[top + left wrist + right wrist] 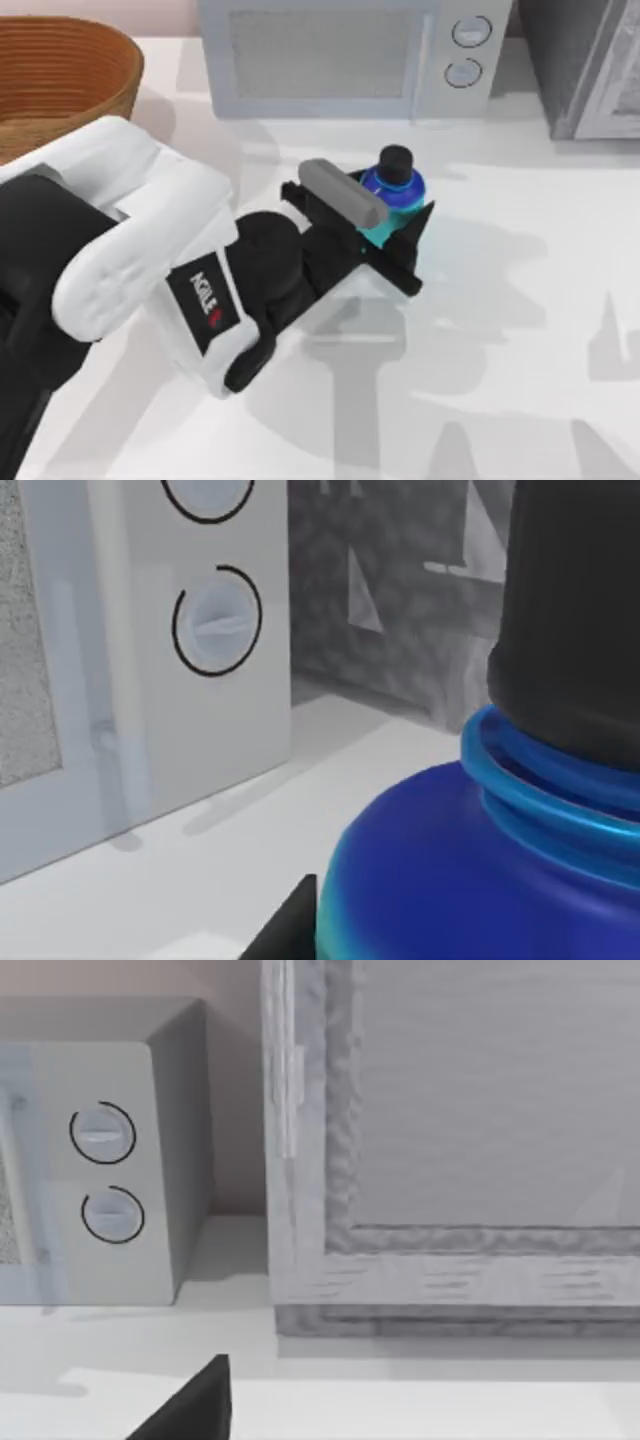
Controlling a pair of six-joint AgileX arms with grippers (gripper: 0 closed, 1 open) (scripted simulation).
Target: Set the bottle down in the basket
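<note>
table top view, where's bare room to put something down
Free: the white table on the right, below the grey cabinet. Crowded: the middle, where the left tool flanks the cyan black-capped bottle before the grey microwave; the orange-brown wicker basket fills the top-left corner.

Obstacles: microwave point(350, 55) along the table's far edge, just behind the bottle point(395, 185); grey cabinet point(585, 65) at far right. Basket point(55, 75) at far left, mouth apparently unobstructed. Free room: bare table point(520, 300) right of and in front of the left gripper point(385, 235).
</note>
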